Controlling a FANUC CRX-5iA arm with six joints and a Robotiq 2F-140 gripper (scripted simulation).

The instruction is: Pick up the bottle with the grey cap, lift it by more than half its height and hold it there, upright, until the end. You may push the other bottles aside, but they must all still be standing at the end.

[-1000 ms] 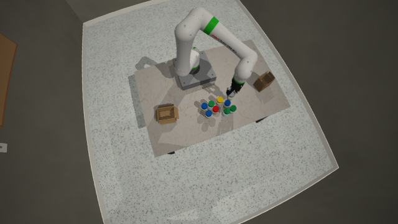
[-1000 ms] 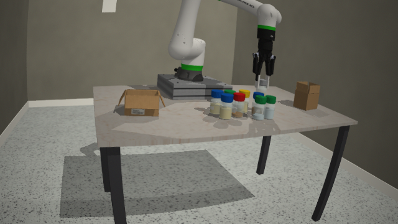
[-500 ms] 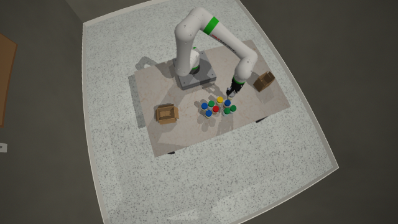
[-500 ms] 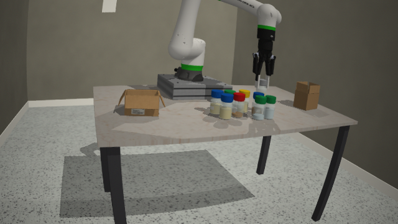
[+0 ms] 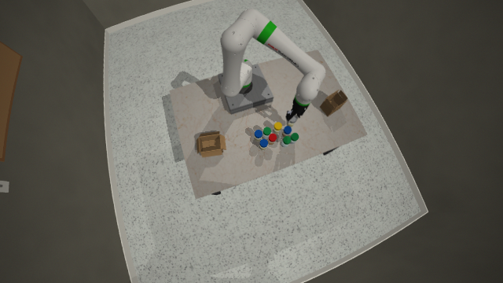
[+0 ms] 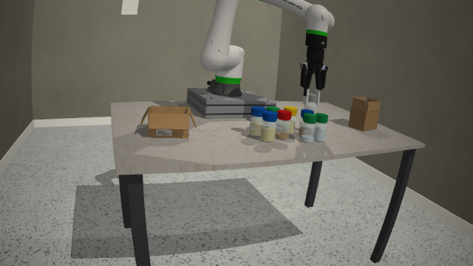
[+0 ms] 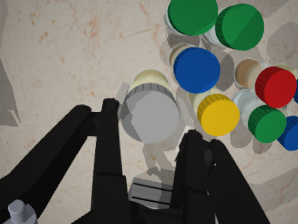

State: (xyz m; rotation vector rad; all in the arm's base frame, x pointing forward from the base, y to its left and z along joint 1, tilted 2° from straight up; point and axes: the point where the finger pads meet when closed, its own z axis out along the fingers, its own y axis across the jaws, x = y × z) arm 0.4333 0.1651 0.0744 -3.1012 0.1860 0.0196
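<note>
My gripper (image 6: 313, 90) is shut on the grey-capped bottle (image 6: 312, 100) and holds it upright in the air, above the table and just behind the cluster of bottles. In the wrist view the grey cap (image 7: 152, 116) sits between my two black fingers, with the bottle's pale body below it. In the overhead view the gripper (image 5: 292, 118) hangs beside the far right end of the cluster. The bottle's base is clear of the table top.
Several bottles with blue, green, red and yellow caps (image 6: 286, 123) (image 5: 275, 135) stand close together on the table. An open cardboard box (image 6: 168, 121) stands at the left and a smaller box (image 6: 363, 112) at the right.
</note>
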